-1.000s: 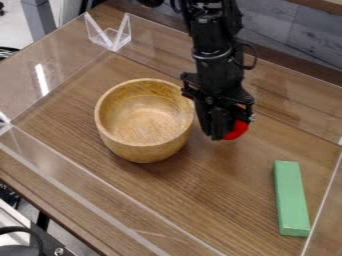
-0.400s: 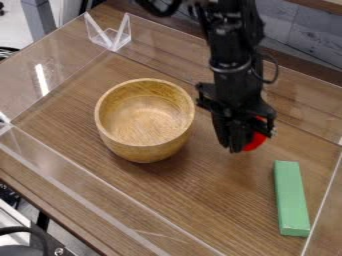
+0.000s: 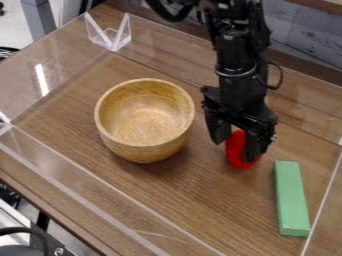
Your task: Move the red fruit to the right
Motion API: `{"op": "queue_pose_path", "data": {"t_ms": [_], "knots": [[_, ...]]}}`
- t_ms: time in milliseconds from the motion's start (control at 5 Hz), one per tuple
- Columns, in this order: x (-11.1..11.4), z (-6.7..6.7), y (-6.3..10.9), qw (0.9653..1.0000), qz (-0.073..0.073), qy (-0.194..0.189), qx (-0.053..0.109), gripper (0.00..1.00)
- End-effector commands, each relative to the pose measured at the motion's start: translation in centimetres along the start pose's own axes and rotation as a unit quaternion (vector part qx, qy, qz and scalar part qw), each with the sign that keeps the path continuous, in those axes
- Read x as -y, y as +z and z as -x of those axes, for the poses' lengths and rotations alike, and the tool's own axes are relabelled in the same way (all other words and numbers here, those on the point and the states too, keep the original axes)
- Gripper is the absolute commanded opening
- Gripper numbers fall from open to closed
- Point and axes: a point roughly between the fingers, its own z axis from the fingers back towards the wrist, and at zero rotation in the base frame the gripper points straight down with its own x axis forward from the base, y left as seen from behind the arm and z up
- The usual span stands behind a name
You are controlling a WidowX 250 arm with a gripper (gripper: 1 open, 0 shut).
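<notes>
Standing between wooden bowl [image 3: 144,120] and green block [image 3: 290,197]: red fruit [image 3: 238,150], set rightward, gripper [image 3: 238,141] straddling it, jaws parted.

I count one arm with one gripper [image 3: 239,143], pointing down. One red fruit [image 3: 238,151], right between the fingers under the gripper. One wooden bowl [image 3: 144,119], just left of the gripper. One green block [image 3: 290,197], down and right of the gripper, near it but apart. One clear folded stand [image 3: 108,33], far up-left of the gripper by the back wall. One clear tray wall [image 3: 80,205] around the wooden table [image 3: 201,205]. That makes one of each kind, no duplicates I can see.
</notes>
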Motion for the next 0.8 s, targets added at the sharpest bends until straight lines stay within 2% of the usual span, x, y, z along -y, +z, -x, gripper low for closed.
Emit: {"op": "queue_pose_path", "data": {"t_ms": [0, 200, 400, 600], "knots": [[0.1, -0.8, 2.2, 0.9996, -0.004, 0.006, 0.027, 1.00], [-0.3, -1.4, 3.5, 0.9994, -0.005, 0.007, 0.033, 1.00], [-0.7, -1.9, 5.7, 0.9987, -0.011, 0.010, 0.049, 1.00], [-0.8, -1.2, 9.6, 0.9961, -0.020, 0.020, 0.083, 1.00]]}}
